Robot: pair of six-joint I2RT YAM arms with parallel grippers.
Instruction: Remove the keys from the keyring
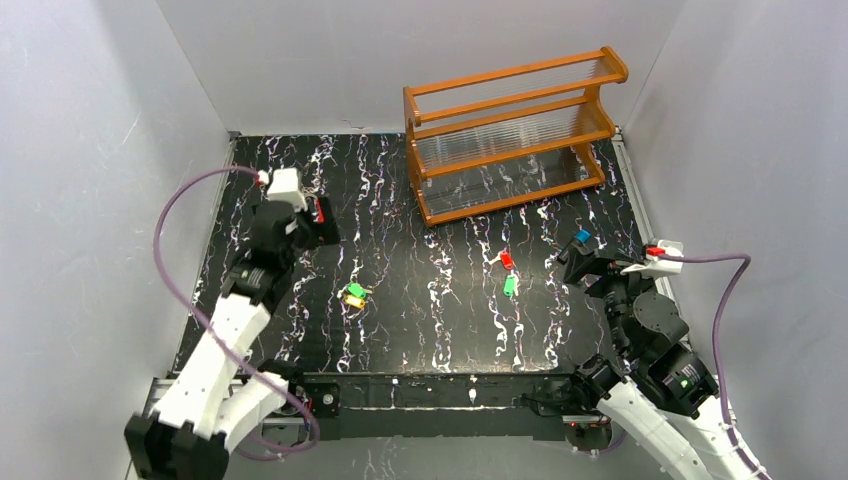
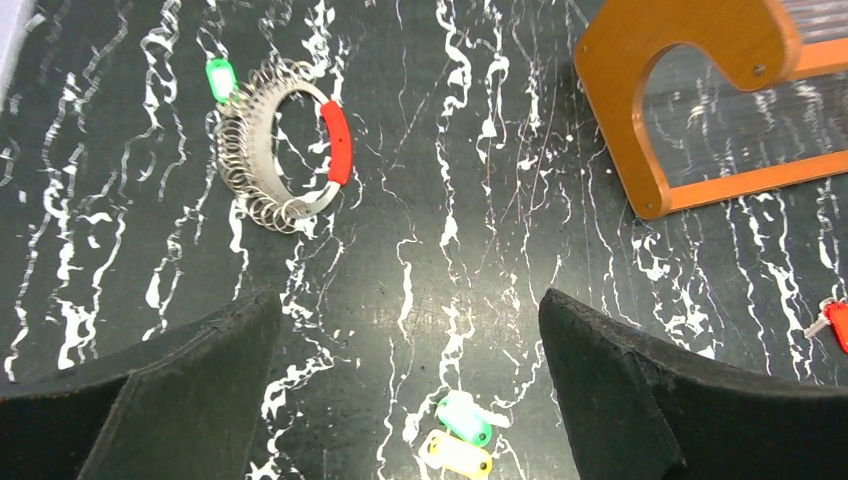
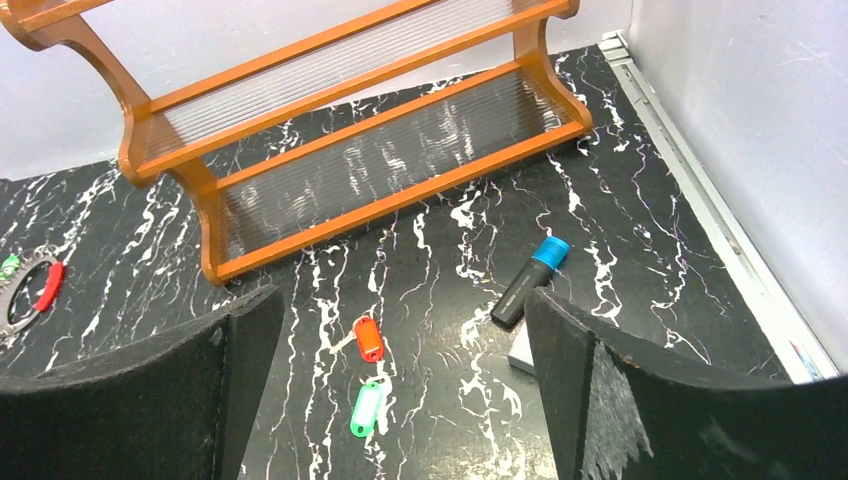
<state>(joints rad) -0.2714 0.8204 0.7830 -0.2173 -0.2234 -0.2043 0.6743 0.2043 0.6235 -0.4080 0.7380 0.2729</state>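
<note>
The keyring [image 2: 262,160], a silvery ribbed coil with a red segment, lies flat on the black marbled table, and a green key [image 2: 220,79] hangs on its far side. In the top view only a red sliver of the keyring [image 1: 320,210] shows beside my left gripper [image 1: 310,228]. That gripper [image 2: 405,310] is open and empty above the table. A loose green key [image 2: 463,418] and a yellow key [image 2: 458,455] lie together below it. My right gripper [image 3: 400,305] is open too, hovering over a loose red key [image 3: 368,338] and a green key [image 3: 367,408].
An orange wooden rack [image 1: 515,135] stands at the back right. A black marker with a blue cap [image 3: 530,282] lies by the right finger, resting beside a small white block [image 3: 520,350]. Grey walls close in the table on three sides.
</note>
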